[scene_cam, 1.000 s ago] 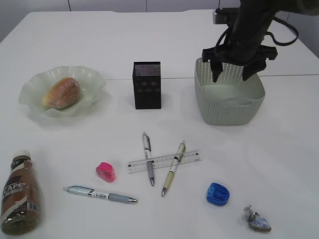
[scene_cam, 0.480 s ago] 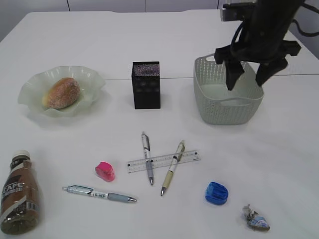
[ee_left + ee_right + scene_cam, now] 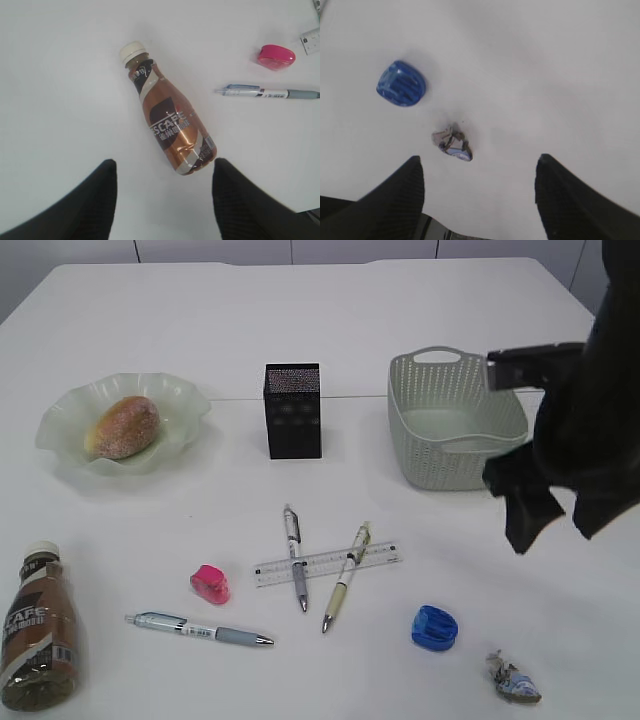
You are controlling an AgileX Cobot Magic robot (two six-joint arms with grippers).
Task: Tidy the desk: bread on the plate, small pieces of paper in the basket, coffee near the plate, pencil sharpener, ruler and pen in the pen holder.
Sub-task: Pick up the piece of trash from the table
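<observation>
- the small brown coffee bottle with a white cap (image 3: 38, 640) lies on its side at the near left corner of the big white tabletop (image 3: 150, 310).
- the left tool (image 3: 162, 200) hangs over the bottle with its two black fingers (image 3: 95, 200) spread apart, holding nothing. the bottle's bottom end sits between them in the left wrist view.
- a crumpled little piece of paper with blue on it (image 3: 514, 680) sits at the near right, alone on the tabletop.
- a round blue pencil sharpener (image 3: 435, 627) is just to the left of the paper, not touching it.
- a grey and blue pen (image 3: 200, 630) lies flat near the bottle, and a small pink pencil sharpener (image 3: 211, 583) sits just behind it.
- a flat see-through white ruler with black marks (image 3: 328, 564) lies in the middle. a silver pen (image 3: 296, 557) and a cream pen (image 3: 348, 576) lie across it.
- the right tool (image 3: 477, 200) hangs in the air above the crumpled paper, its fingers (image 3: 395, 195) spread wide and empty.
- further back, a black square mesh pen holder (image 3: 293, 410) stands upright in the middle.
- a grey-green basket with little holes (image 3: 455, 420) stands to its right.
- a pale green wavy plate (image 3: 170, 405) sits at the far left, with the brown sugar-dusted bread (image 3: 124, 426) lying in it.
</observation>
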